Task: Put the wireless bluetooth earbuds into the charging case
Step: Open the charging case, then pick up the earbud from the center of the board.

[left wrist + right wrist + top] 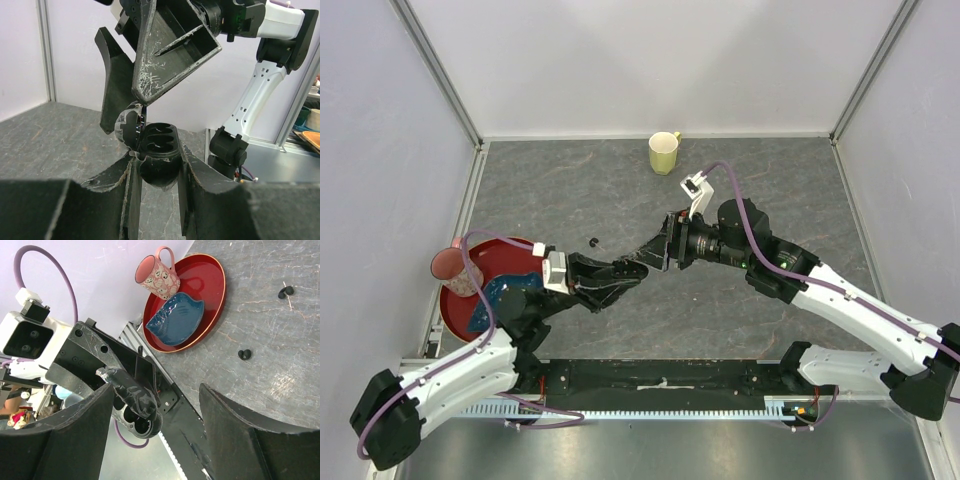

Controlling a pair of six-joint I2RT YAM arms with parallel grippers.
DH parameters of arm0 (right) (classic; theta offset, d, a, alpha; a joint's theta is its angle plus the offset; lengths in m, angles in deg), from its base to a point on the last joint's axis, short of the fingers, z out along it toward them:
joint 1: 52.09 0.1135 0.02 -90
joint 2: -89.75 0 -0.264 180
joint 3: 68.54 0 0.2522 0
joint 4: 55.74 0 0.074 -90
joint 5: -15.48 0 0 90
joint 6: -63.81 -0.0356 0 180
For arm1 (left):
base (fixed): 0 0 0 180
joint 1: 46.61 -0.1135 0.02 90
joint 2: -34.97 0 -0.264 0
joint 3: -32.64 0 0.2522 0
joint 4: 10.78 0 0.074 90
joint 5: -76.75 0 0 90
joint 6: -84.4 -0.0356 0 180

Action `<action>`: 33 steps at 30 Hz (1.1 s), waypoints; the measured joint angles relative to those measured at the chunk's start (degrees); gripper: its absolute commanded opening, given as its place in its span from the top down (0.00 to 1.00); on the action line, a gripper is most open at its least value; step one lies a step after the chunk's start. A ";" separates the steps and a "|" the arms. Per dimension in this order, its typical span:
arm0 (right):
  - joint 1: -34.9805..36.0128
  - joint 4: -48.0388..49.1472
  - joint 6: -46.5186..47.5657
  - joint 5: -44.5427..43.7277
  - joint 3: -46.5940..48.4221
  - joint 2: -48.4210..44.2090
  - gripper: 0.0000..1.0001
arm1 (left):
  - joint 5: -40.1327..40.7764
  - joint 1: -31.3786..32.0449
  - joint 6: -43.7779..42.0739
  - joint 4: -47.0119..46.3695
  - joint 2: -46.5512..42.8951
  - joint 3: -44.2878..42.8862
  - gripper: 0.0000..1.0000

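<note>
My left gripper (625, 272) (159, 152) is shut on a small black charging case (159, 141), held above the table. Its lid (127, 121) stands open and two sockets show empty. The case also shows in the right wrist view (141, 424), between the left gripper's fingers (131, 390). My right gripper (658, 250) (155, 390) is open and empty, with its fingers (167, 55) straddling the case's lid from above. Tiny black earbuds lie on the table beyond the grippers: one in the top view (593, 240), two spots in the right wrist view (244, 354) (286, 291).
A red tray (453, 318) (218, 270) at the left edge holds a blue dish (495, 298) (175, 317) and a pink mug (450, 268) (156, 276). A yellow mug (664, 152) stands at the back. White walls enclose the table.
</note>
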 measured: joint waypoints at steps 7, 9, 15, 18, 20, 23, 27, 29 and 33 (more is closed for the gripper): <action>-0.81 0.26 -1.36 0.00 0.00 0.04 0.23 | 0.22 0.00 -0.02 1.77 -2.89 1.25 0.98; -1.25 0.90 -1.92 0.00 0.00 0.04 0.23 | 0.26 0.00 -0.04 2.38 -3.85 1.64 0.98; -3.17 2.40 -3.45 -0.74 -0.07 -0.07 0.23 | 0.33 0.00 -0.13 5.60 -6.64 2.16 0.98; -5.53 2.82 -4.72 -1.33 -0.87 -0.46 0.25 | 0.76 0.00 -0.46 7.87 -8.81 2.47 0.98; -7.69 2.91 -5.81 -1.95 -1.81 -0.59 0.27 | 1.20 0.00 -0.87 9.70 -10.82 2.58 0.98; -10.49 2.91 -6.91 -2.36 -3.34 0.07 0.30 | 2.36 0.00 -1.44 12.92 -14.51 2.58 0.98; -12.52 2.97 -7.69 -2.38 -3.67 5.20 0.32 | 3.58 0.04 -2.36 17.46 -19.15 2.10 0.98; -12.52 2.95 -7.54 -1.95 -3.65 8.98 0.33 | 3.91 0.04 -2.80 19.28 -20.46 1.66 0.98; -12.50 2.47 -5.75 0.02 -1.73 18.45 0.36 | 4.81 0.04 -3.58 23.02 -22.99 0.68 0.98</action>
